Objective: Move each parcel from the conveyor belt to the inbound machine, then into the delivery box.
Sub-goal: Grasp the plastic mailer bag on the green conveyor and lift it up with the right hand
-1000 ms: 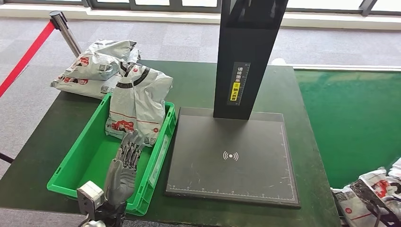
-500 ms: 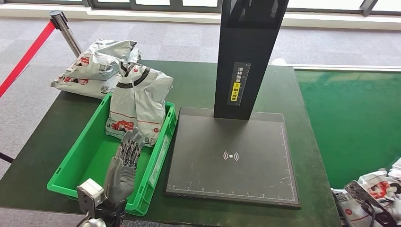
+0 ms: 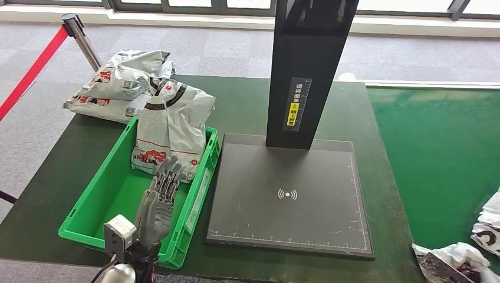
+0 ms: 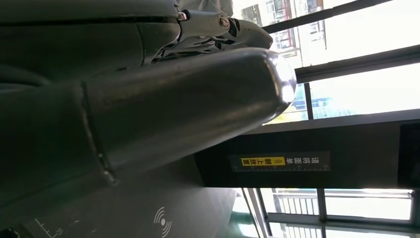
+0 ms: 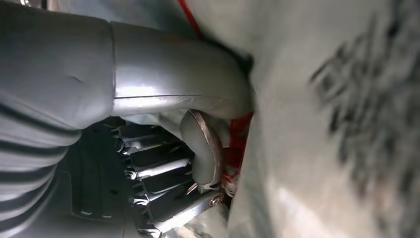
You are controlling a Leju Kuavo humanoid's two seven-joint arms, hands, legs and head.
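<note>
My right hand (image 5: 198, 148) grips a grey parcel with red print (image 5: 322, 124), thumb and curled fingers closed on its edge. In the head view that parcel (image 3: 448, 253) lies at the near end of the green conveyor belt (image 3: 442, 147), with the hand (image 3: 457, 270) low at the picture's bottom edge. Another parcel (image 3: 489, 227) shows at the right edge. The black inbound machine plate (image 3: 289, 194) is bare. My left hand (image 3: 158, 200) hangs open, fingers straight, over the green delivery box (image 3: 112, 206), where one parcel (image 3: 171, 127) leans.
The machine's black column (image 3: 309, 71) with a yellow label rises behind the plate. Several parcels (image 3: 118, 82) are piled on the table's far left corner. A stanchion with a red belt (image 3: 76, 26) stands beyond them on the floor.
My right hand and its parcel have moved down toward the lower right edge of the head view. The left hand has shifted slightly right.
</note>
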